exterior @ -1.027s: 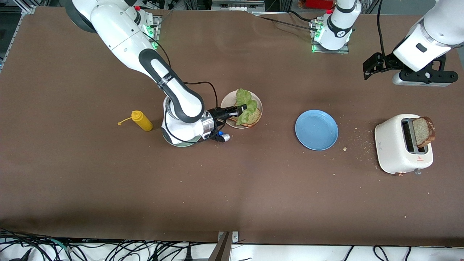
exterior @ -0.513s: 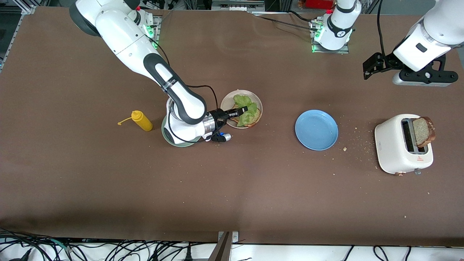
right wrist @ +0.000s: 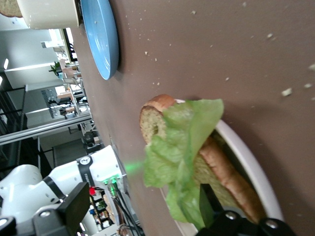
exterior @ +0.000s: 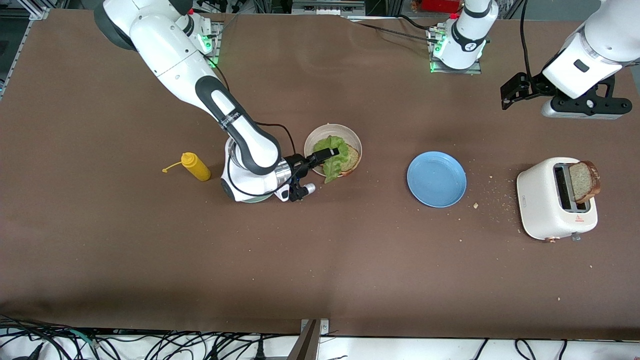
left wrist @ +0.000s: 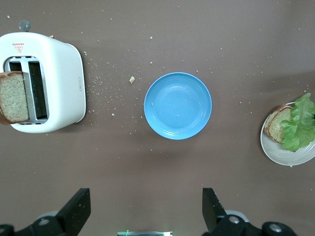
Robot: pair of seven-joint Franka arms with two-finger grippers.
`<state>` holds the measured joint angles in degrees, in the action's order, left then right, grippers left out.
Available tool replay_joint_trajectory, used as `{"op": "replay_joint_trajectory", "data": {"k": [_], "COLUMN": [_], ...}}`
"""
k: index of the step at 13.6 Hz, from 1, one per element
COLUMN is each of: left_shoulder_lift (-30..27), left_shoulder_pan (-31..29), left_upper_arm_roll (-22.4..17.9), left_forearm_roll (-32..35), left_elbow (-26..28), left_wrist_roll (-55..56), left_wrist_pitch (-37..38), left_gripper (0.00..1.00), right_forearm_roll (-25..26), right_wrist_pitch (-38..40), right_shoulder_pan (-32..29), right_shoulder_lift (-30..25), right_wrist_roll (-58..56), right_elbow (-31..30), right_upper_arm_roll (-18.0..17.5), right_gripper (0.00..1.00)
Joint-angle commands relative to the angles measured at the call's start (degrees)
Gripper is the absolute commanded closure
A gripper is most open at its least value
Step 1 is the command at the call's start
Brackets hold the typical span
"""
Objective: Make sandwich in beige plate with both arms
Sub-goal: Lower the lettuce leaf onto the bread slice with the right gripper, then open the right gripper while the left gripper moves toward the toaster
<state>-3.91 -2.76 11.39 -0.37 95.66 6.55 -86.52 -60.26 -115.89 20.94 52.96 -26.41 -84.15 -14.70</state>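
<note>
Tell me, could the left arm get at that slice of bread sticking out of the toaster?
Probably yes: the left gripper hangs open over bare table, and the bread slice stands out of the toaster with nothing covering it.

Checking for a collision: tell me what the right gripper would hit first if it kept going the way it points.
Probably the lettuce on the toast in the beige plate. The right gripper, open, points straight at them; how much gap remains is unclear.
</note>
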Motion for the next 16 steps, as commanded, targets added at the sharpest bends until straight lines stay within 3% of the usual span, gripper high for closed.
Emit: {"op": "replay_joint_trajectory", "data": {"k": [1,7,13,15,16], "left_shoulder_lift": [0.2,1.9,2.9,5.6,7.1], "left_shoulder_pan": [-0.2,-4.6,-5.3,-8.3,-8.9], "left_upper_arm_roll": [0.0,-0.7,-0.7,-0.7,-0.8], "left_forearm_roll": [-0.6,0.2,0.5,0.7,0.8], "left_elbow": [-0.7,-0.9,-2.1,-3.2,-4.8], "left_wrist_roll": [0.4,0.2,0.1,0.1,0.1], "left_wrist_pitch": [1.0,0.8,0.7,0.3,0.3], "left_gripper": [0.0,0.0,0.0,0.0,0.0], "right_forearm_roll": [3.5,6.3,14.0,14.7,17.5], "right_wrist_pitch": [-0.1,-0.4,0.7,0.7,0.7], "right_shoulder_pan": [0.1,0.1,-0.2,0.1,0.1], "right_shoulder_lift": [0.0,-0.7,-6.5,-7.7,-8.9], "right_wrist_roll": [-1.6,-2.6,-1.8,-1.9,-1.8], "right_elbow": [-0.1,0.3,0.0,-0.7,-0.8], "right_upper_arm_roll": [0.0,0.7,2.0,2.2,2.4], "right_gripper": [0.0,0.0,0.0,0.0,0.0]}}
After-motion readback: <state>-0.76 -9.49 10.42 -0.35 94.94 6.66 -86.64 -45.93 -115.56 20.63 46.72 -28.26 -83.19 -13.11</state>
